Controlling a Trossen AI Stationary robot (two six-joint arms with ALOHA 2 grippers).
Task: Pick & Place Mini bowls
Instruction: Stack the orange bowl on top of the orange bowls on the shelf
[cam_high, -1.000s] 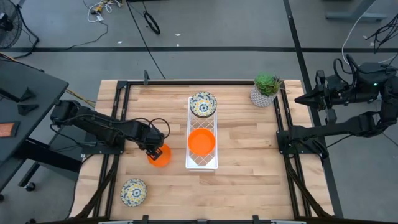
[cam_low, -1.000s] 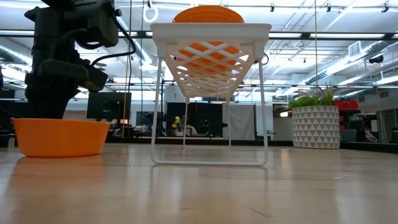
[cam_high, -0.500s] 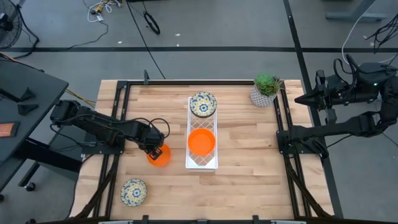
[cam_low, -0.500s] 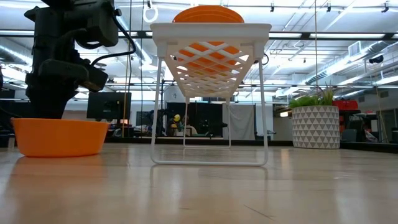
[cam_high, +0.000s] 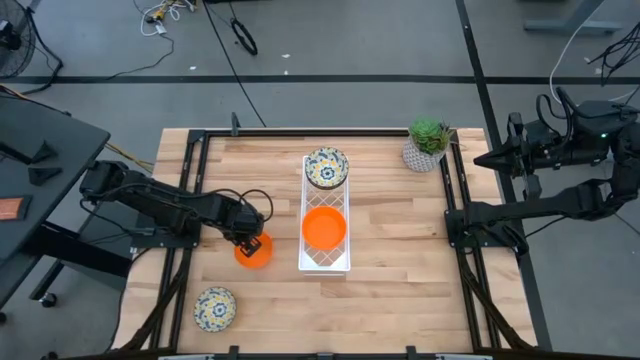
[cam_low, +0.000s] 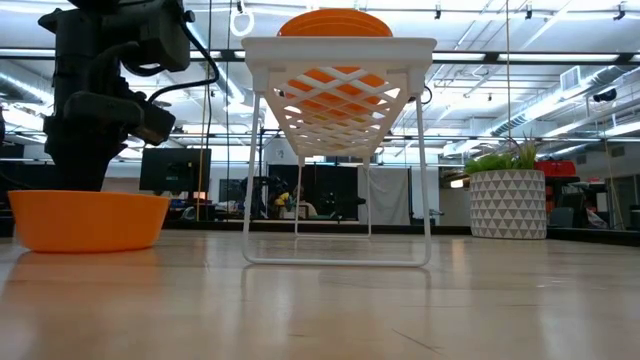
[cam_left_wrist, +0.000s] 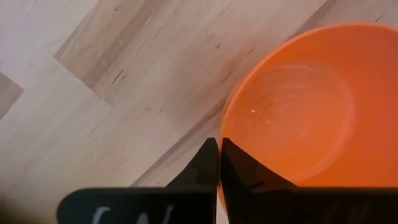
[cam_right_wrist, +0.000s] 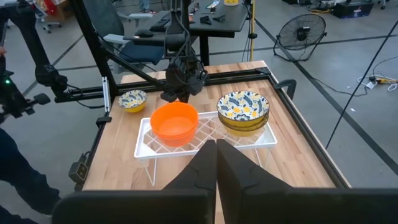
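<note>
Two orange bowls are visible: one (cam_high: 254, 250) sits on the table (cam_high: 400, 240), its rim pinched by the left gripper (cam_high: 250, 237); another (cam_high: 324, 228) occupies the white rack (cam_high: 325, 262). Right gripper (cam_right_wrist: 216, 163), fingers together, waits off-table. No legible writing.

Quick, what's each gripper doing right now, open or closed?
Left gripper: closed on the rim of the orange bowl on the table.
Right gripper: closed, holding nothing, parked off the table's right side.

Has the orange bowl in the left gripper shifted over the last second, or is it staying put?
Yes, slightly. In the low view the orange bowl has slid away from the white wire rack, toward the frame edge. The left gripper is shut on its rim.
</note>
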